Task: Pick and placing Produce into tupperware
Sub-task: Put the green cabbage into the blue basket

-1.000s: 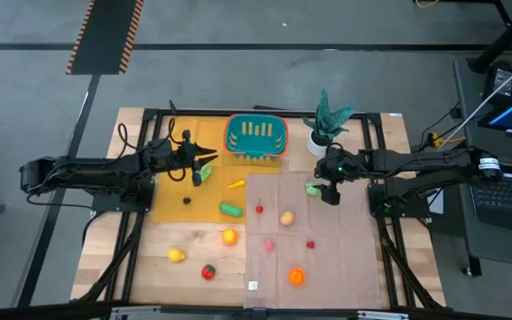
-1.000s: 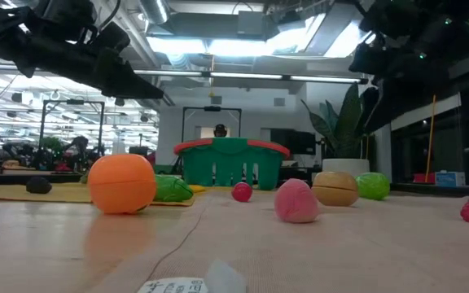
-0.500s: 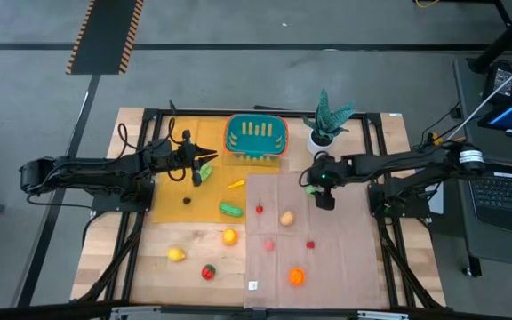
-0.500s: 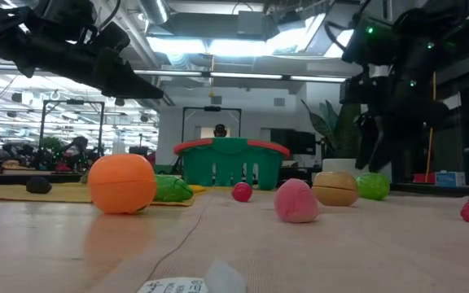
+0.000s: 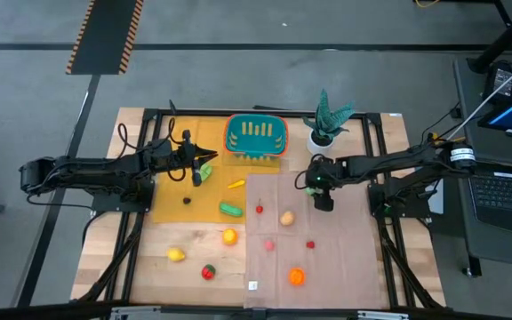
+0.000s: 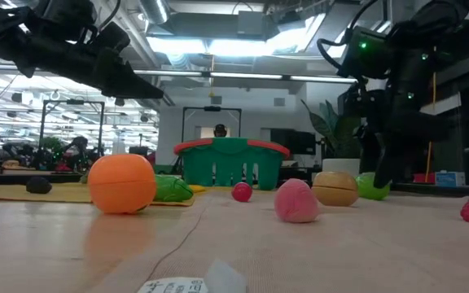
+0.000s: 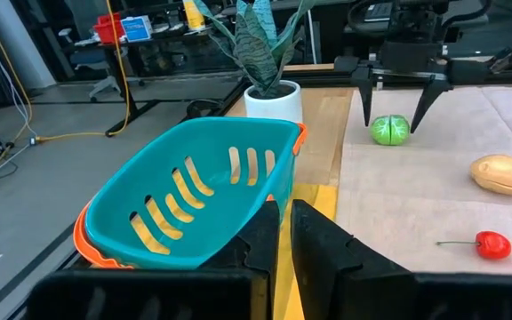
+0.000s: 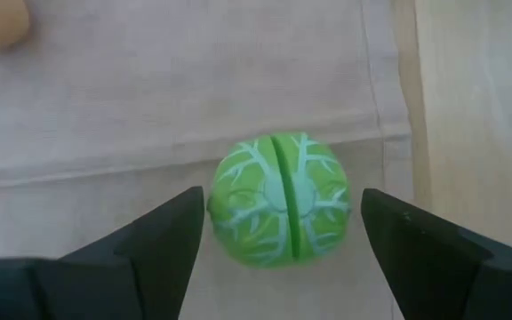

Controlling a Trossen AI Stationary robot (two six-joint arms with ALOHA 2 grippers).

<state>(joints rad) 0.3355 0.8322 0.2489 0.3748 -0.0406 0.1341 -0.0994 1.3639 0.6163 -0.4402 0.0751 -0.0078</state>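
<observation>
Wood table w/ yellow mat, beige cloth.

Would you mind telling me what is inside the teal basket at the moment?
The teal basket looks empty: the left wrist view shows only its bare slotted walls and floor. The near corner of the floor is hidden behind the left gripper, so something small there cannot be ruled out.

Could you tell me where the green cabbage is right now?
The cabbage lies on the pink cloth near the plant pot, between the open right gripper's fingers, not yet gripped.
</observation>
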